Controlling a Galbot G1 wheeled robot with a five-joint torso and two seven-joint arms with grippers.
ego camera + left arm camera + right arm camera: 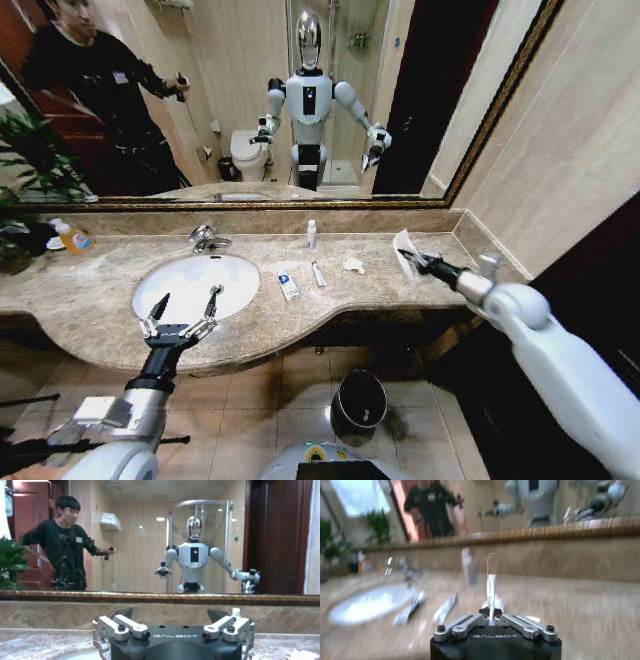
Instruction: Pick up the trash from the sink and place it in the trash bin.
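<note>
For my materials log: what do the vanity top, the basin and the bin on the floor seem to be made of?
Vanity top: polished beige marble or similar stone, veined and mottled. Basin: glossy white, probably ceramic, smooth with highlights. Trash bin: black with a shiny rim, plastic or metal, cannot tell.

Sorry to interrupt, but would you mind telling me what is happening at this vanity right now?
The right end effector is shut on a flat white packet above the marble counter. The left end effector hovers open at the sink. A blue-marked box, slim tube, crumpled tissue and tiny bottle lie on the counter; the black trash bin stands below.
</note>
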